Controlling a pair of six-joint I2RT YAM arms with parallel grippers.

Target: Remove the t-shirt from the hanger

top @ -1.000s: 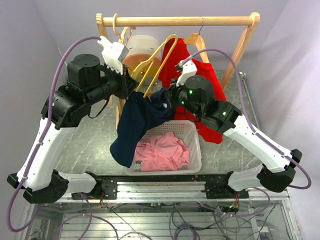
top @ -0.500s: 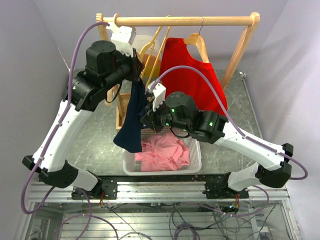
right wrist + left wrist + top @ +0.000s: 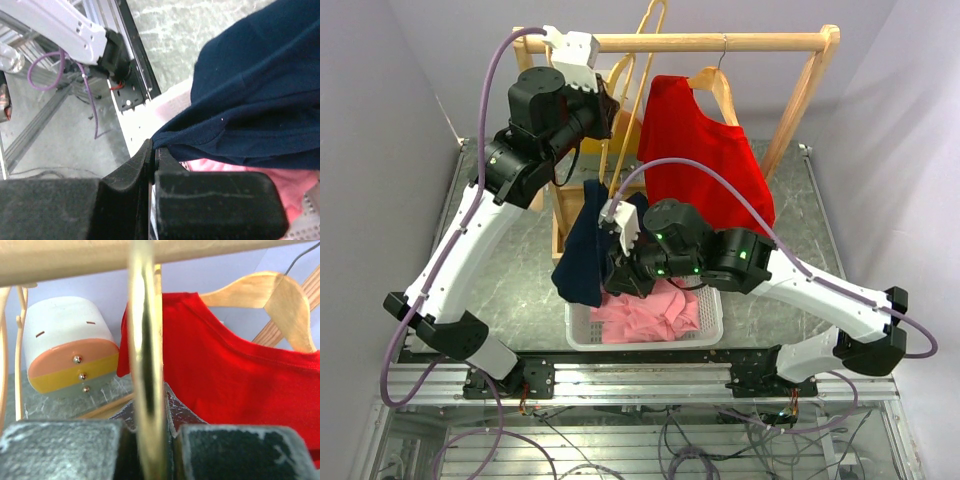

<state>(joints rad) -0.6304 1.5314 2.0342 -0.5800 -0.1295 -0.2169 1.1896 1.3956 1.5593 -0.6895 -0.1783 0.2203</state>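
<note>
Left wrist view shows the left gripper (image 3: 150,452) clamped on the yellow hanger (image 3: 145,340), whose bar rises straight up between the two dark pads at the bottom centre of the frame. From overhead that hanger stands steeply tilted, one shoulder end above the rail (image 3: 720,42) at the upper middle. I judge this is meant to let cloth slide off its lower end. Right wrist view has the right gripper (image 3: 152,160) pinched shut on a fold at the edge of the navy t-shirt (image 3: 260,100), low in the frame. From overhead this gripper sits at the centre, holding the cloth low, just over the white basket (image 3: 717,318). The navy t-shirt hangs as a limp dark strip at centre left, its top close by the hanger's lower tip; whether it is caught there or already free I cannot tell. Holding the hanger high and the shirt low with separate arms looks like the way to part them, with the basket beneath to catch the drop. Counting: two arms, two grippers, three garments (the navy one, a red t-shirt (image 3: 705,150) on a wooden hanger (image 3: 716,80) at upper right, and a pink garment (image 3: 650,305) in the basket), two hangers I can be sure of, one basket, one rail, and one banded container (image 3: 65,350) at the left of the left wrist view
</note>
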